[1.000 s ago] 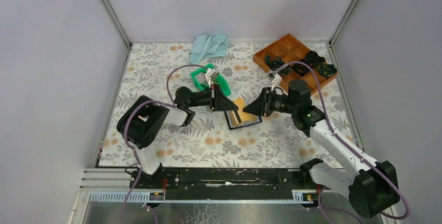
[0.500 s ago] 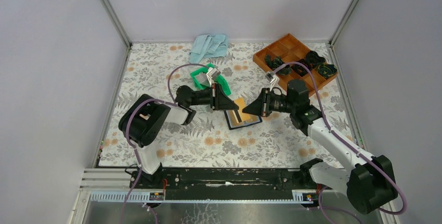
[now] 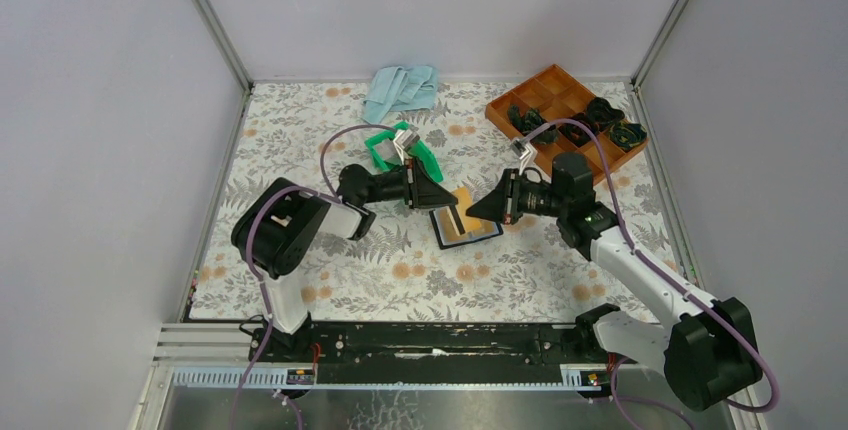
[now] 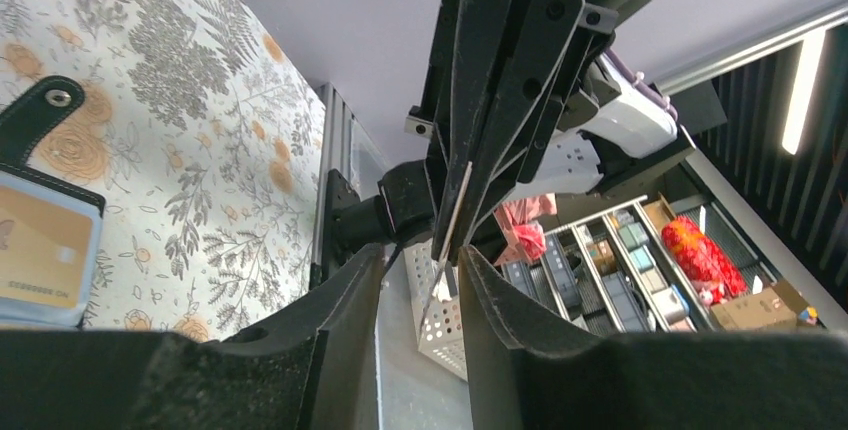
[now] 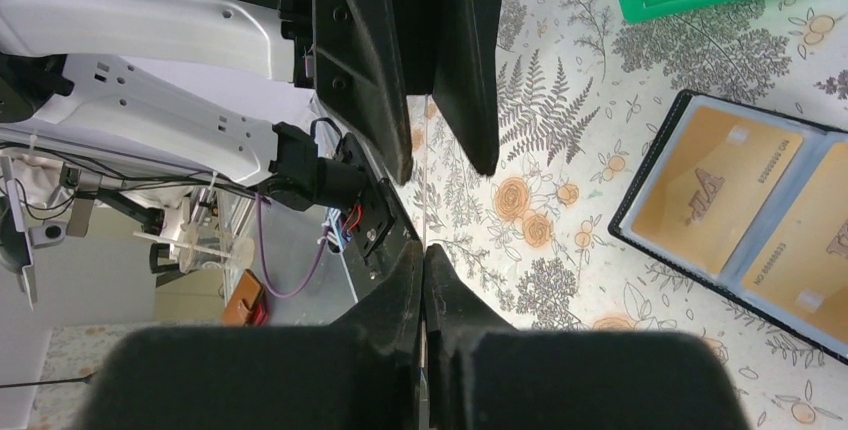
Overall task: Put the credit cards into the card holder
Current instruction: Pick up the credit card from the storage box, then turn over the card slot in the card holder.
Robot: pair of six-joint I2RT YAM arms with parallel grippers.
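— On the bench, nearest the arm bases, what lies ready?

— The card holder [image 4: 35, 130], opened flat. Tan credit cards [image 5: 710, 185] show in its pockets.

— Above it, what is the state of each claw?

— The right claw [image 5: 424, 250] is closed tight on one credit card [image 4: 440, 285], seen edge-on, with the free end projecting toward the other arm. The left claw [image 4: 420, 270] stands part open. Its fingers flank that free end, but contact cannot be confirmed.

— Handling properties?

— Judged light, thin and fairly stiff, with slick faces. Grip across the flat faces near one short end, leaving most of the length free to enter a pocket. A pinch on the edges would likely slip.

— Beyond the claws?

— A green bin [image 3: 430, 162] sits just behind the left claw. At the far edge are a brown compartment tray [image 3: 560, 85] on the right and a blue cloth [image 3: 400, 90] near centre.
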